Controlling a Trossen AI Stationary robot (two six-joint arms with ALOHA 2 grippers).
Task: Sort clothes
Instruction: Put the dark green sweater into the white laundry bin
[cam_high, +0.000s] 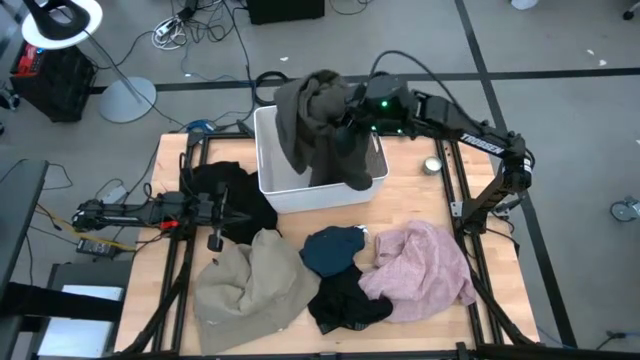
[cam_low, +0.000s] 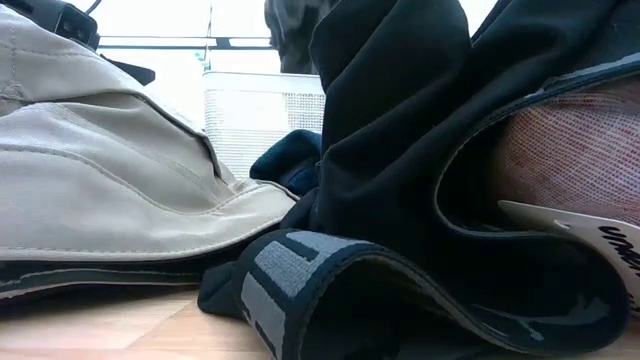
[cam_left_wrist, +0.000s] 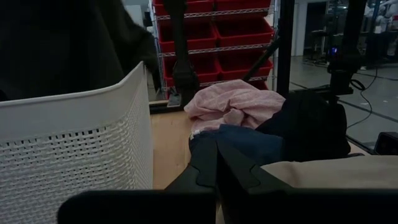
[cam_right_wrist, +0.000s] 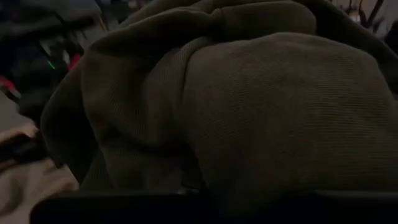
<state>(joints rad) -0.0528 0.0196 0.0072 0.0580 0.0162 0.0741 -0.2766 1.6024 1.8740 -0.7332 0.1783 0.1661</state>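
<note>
R gripper (cam_high: 352, 118) lifts olive-green garment (cam_high: 312, 125) over white bin (cam_high: 275, 185).
We see it clenched on that garment, which hangs into the bin; L gripper (cam_high: 216, 238) hovers at left above bench (cam_high: 500, 290), fingers shut, w/ beige (cam_high: 248, 288), teal-blue (cam_high: 333, 250), pink (cam_high: 420, 265) & black (cam_high: 345, 300) garments at the near side.

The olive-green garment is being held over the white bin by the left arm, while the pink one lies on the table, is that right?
Not quite: the right gripper holds the olive-green garment over the white bin, as the high view shows. The left gripper hovers well above a black garment. The pink garment does lie on the table.
</note>
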